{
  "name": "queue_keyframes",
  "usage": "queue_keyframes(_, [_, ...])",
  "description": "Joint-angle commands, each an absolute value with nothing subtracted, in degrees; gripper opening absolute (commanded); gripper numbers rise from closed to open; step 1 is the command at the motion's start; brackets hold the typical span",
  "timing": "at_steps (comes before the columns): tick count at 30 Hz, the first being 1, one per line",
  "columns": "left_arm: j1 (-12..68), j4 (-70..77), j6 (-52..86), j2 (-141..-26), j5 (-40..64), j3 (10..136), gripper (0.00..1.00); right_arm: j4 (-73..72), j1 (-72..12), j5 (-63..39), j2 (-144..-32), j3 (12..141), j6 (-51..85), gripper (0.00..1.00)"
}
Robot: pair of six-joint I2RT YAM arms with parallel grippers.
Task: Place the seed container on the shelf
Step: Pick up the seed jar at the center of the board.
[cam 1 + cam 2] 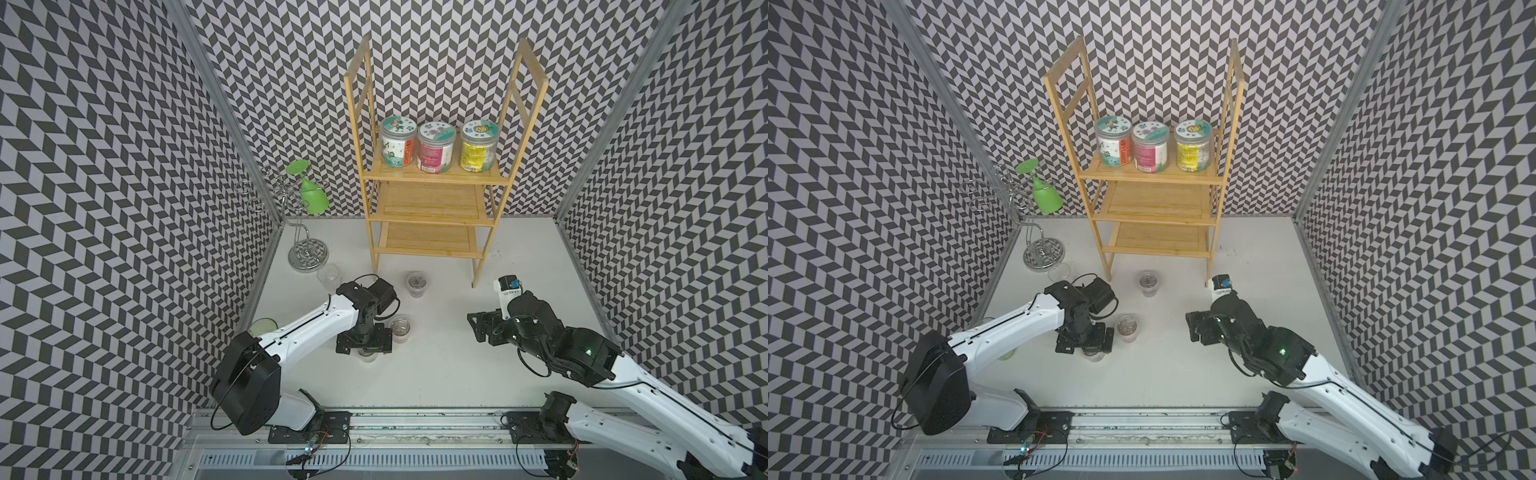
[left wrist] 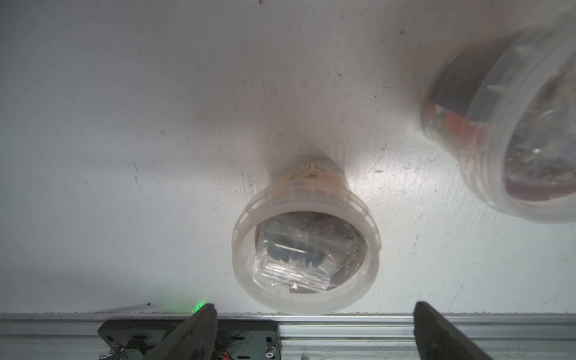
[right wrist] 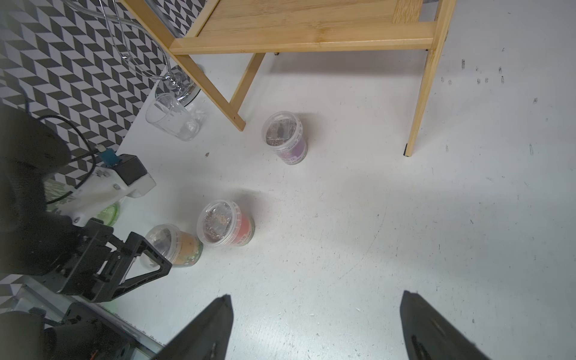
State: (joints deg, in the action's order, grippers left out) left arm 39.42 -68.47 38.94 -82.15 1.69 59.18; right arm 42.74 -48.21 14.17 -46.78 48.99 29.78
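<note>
Your left gripper point(image 2: 313, 307) holds its jaws wide and empty just above the seed container point(image 2: 307, 237), a clear, round, orange-labelled plastic tub on the white table point(image 1: 436, 374) well in front of the shelf point(image 1: 432, 178). Your right gripper point(image 3: 316, 296) is equally wide, holding nothing, in front of the shelf's front right leg. A red-labelled tub point(image 3: 226, 224) stands just beside the container, towards the bamboo shelf; a purple-labelled tub point(image 3: 285, 137) sits closer to it.

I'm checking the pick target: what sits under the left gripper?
A small clear-lidded plastic tub with an orange label stands on the white table. In both top views the left gripper covers most of it.
</note>
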Motion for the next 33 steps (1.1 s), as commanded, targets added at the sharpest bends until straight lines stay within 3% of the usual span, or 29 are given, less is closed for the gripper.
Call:
queue_keyframes(1, [39.7,-66.6,39.5,-83.0,0.3,59.2,0.98,39.6,-48.0,15.2,-46.5,48.6,28.7,0.88])
queue_keyframes(33, [39.7,-62.9,35.0,-87.7,-1.1,55.9,0.81,39.4,-47.6,15.6,-47.5,49.2,28.4,0.88])
